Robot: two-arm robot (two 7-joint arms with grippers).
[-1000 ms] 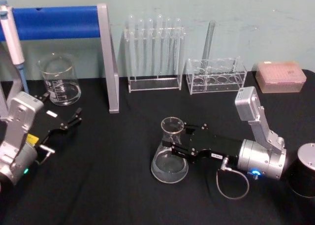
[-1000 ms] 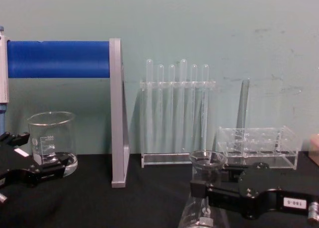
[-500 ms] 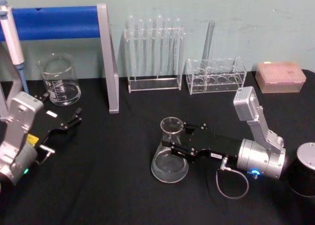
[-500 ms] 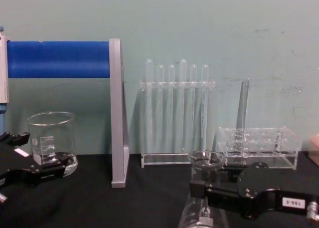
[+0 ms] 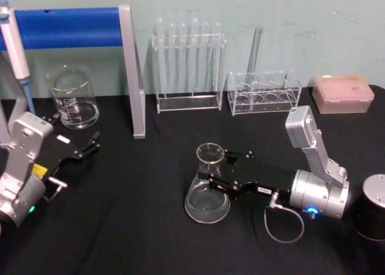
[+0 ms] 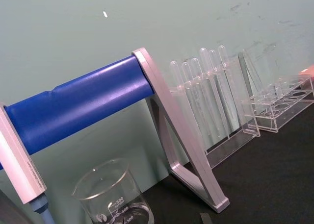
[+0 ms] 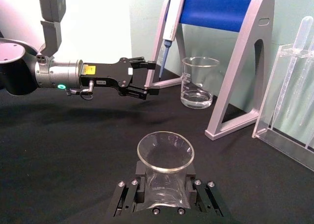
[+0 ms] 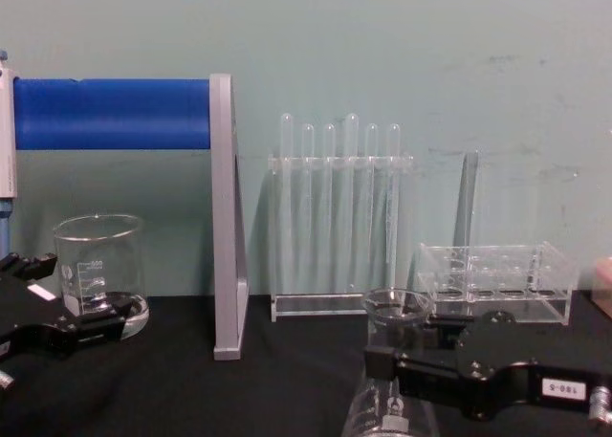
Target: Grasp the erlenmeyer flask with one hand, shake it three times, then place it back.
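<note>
The right end effector (image 5: pixel 212 180) is clamped on the neck of the erlenmeyer flask (image 5: pixel 207 189), whose wide base sits on the black worktop (image 5: pixel 132 215) near the middle front. Behind it stand a rack of test tubes (image 5: pixel 188 67) and a low clear rack (image 5: pixel 263 93) with one tall tube, well apart from the flask. The left end effector (image 5: pixel 90 144) rests with its fingers apart at the left, just before the glass beaker (image 5: pixel 73 97) and beside the blue-barred pipette stand (image 5: pixel 129 70).
</note>
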